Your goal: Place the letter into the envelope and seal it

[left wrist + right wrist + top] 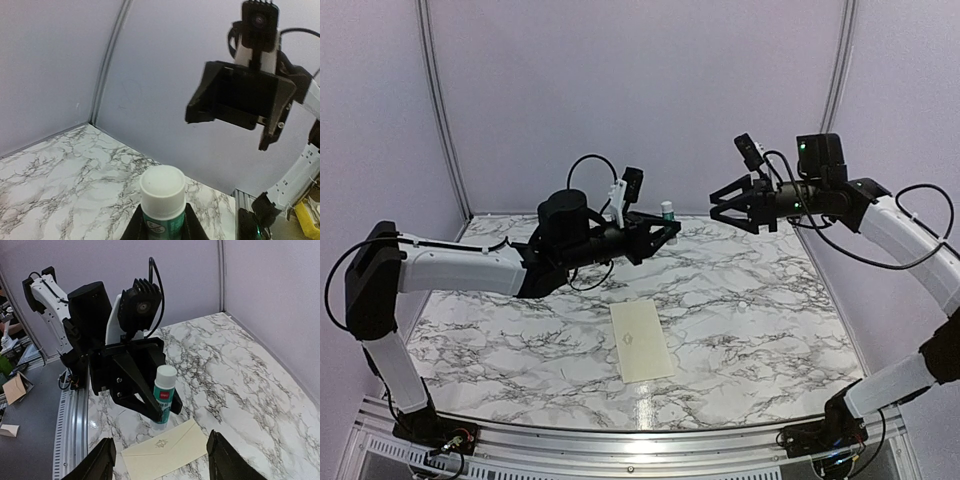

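Observation:
The cream envelope lies flat on the marble table, its pointed flap folded down. The letter is out of view. My left gripper hovers above the table's back middle, shut on a white-and-green glue tube that stands upright between its fingers, white cap on top. In the right wrist view the tube hangs above the envelope's far edge. My right gripper is raised at the back right, facing the tube, open, with nothing between its fingers.
Purple walls close in the back and both sides. A metal rail runs along the near edge by the arm bases. The right arm's wrist hangs close in front of the left gripper.

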{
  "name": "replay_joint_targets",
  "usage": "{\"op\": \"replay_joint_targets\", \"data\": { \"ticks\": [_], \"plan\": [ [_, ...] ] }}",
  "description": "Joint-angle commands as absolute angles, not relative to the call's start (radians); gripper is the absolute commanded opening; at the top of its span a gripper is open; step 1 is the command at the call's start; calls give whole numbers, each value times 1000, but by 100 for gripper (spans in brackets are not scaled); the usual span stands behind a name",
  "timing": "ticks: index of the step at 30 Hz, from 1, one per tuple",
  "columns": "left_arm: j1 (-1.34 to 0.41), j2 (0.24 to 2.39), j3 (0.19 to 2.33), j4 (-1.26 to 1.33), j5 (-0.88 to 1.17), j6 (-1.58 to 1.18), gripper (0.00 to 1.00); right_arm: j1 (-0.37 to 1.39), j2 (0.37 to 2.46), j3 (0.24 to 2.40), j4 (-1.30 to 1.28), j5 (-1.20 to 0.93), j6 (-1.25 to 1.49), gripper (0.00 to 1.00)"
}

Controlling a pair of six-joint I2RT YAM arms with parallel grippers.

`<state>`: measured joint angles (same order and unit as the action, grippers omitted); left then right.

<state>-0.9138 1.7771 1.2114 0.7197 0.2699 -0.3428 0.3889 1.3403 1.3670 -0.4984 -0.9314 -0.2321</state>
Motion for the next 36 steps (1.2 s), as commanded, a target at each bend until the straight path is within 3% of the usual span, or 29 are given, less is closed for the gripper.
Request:
{"op": "replay_joint_targets", "data": {
  "ticks": [1,10,24,28,30,32,36],
  "plan": [
    [-923,1721,1202,689,477,-289,8,414,1413,1414,-470,-1138,-189,59],
    [-923,1743,1244,663,549,-307,9,504,1491,1466,-470,-1153,-187,59],
    [-923,1763,1268,657,568,-328,9,529,1543,1466,-436,-1172,-136,37],
    [-924,1764,1271,651,562,-331,9,532,1545,1464,-431,-1186,-137,27],
    [-923,1766,1272,646,556,-331,9,532,1543,1460,-426,-1191,-134,16],
    [-924,1768,1273,641,549,-332,11,531,1538,1453,-412,-1195,-124,9],
    [-924,1759,1261,640,484,-340,31,530,1525,1449,-395,-1203,-110,4]
  ]
}}
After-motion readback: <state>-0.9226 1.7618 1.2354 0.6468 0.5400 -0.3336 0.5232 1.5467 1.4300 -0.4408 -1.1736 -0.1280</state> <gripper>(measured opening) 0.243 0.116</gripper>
